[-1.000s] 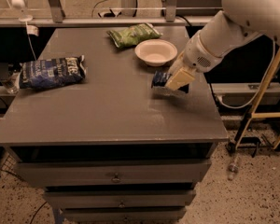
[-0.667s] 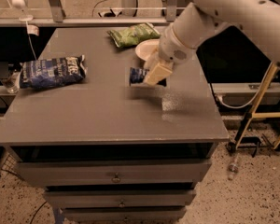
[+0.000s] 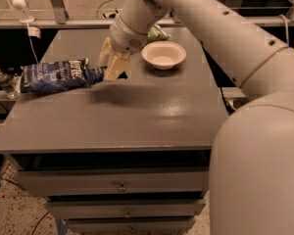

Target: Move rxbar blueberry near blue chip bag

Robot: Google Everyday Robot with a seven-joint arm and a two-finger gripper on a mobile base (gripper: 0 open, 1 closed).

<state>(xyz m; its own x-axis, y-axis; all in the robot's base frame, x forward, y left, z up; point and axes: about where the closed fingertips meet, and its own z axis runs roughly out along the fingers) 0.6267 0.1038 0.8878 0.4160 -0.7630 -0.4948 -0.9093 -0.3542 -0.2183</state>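
Since the earlier frames, the arm has swung across the table [image 3: 152, 116] from the 3 o'clock side toward 9 o'clock, carrying the rxbar blueberry [image 3: 94, 75] away from the right edge and over to the blue chip bag [image 3: 51, 75]. The gripper [image 3: 106, 71] now hangs over the left half of the tabletop, at roughly 10 o'clock from the table's centre, with its cream fingers [image 3: 116, 65] closed on the bar. The bar shows as a small dark blue shape poking out at 9 o'clock from the fingers, just beside the right end of the bag; whether the two touch cannot be told, nor whether the bar rests on the surface. A dark shadow lies on the tabletop under the gripper. The white bowl [image 3: 163, 55] sits at 3 o'clock from the gripper, well apart from the bar. A green chip bag [image 3: 159, 34] peeks out behind the arm at the table's 12 o'clock edge.
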